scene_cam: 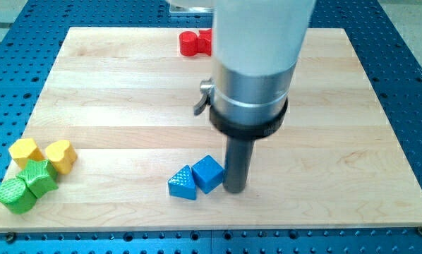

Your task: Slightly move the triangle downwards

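Observation:
A blue triangle (182, 183) lies on the wooden board (126, 92) near the view's bottom, left of centre. A blue cube (208, 173) sits against the triangle's right side. My tip (235, 190) stands on the board just right of the blue cube, close to or touching it, and about one block's width right of the triangle. The rod rises from there into the large grey arm body that fills the view's top centre.
A red block (192, 44) lies at the view's top, partly hidden by the arm. At the view's left bottom sit a yellow block (25, 151), a yellow heart-shaped block (61, 155), a green block (39, 176) and a green cylinder (15, 195).

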You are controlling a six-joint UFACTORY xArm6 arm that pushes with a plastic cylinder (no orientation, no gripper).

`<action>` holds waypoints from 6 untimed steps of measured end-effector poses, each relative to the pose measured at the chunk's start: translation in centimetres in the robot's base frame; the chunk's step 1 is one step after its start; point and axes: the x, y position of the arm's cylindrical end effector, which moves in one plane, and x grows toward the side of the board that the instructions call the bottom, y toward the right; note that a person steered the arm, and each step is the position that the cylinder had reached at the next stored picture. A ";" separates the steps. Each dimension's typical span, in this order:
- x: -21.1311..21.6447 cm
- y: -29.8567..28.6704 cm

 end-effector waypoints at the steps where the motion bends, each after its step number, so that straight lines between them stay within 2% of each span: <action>1: 1.6 -2.5; 2: -4.4 -6.7; 3: -7.5 -8.2; 4: -4.3 -8.0; 5: -4.7 -7.1; 6: -12.7 -4.1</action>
